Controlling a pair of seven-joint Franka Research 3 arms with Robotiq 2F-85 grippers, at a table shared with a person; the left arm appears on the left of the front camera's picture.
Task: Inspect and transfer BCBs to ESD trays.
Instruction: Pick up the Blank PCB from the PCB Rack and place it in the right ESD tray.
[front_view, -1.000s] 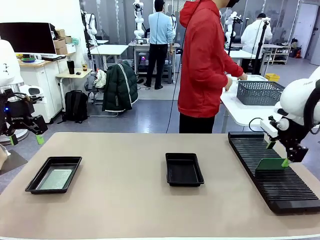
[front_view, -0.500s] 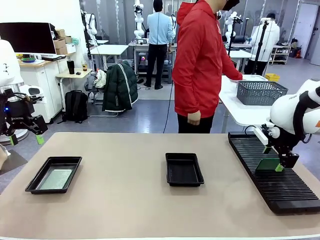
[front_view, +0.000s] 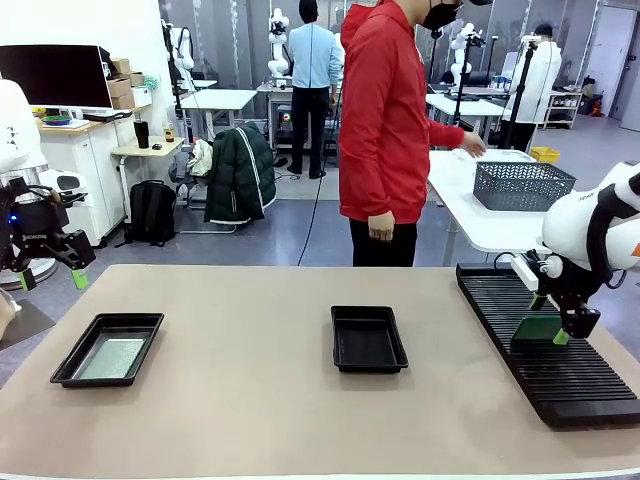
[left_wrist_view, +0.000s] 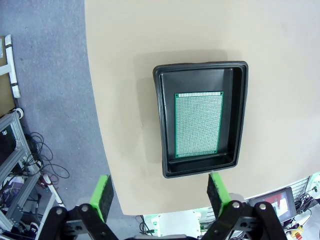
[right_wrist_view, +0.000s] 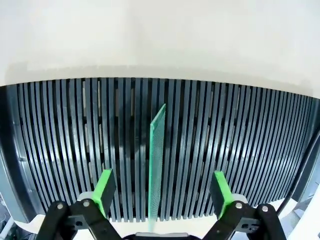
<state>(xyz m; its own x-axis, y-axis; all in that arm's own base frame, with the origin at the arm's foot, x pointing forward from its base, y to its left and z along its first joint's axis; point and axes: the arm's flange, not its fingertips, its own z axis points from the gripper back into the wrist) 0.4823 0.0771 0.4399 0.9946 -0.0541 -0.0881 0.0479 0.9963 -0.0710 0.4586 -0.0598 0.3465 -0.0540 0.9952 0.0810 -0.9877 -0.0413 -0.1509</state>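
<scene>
Two ESD trays on the table (front_view: 250, 420): left tray (front_view: 70, 370) holds one BCB (front_view: 110, 358) lying flat; centre tray (front_view: 340, 340) sits mid-table. Left gripper (front_view: 50, 279) hangs off the table's left edge, fingers spread, nothing between them. Right gripper (right_wrist_view: 163, 175) is over the slotted rack (front_view: 560, 385) at right, fingers spread either side of an upright BCB (right_wrist_view: 156, 150) standing in a slot, pads clear of it.

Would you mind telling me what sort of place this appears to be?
Probably an electronics or robotics lab: ESD trays, a slotted rack holding a green circuit board, and workbenches behind.
</scene>
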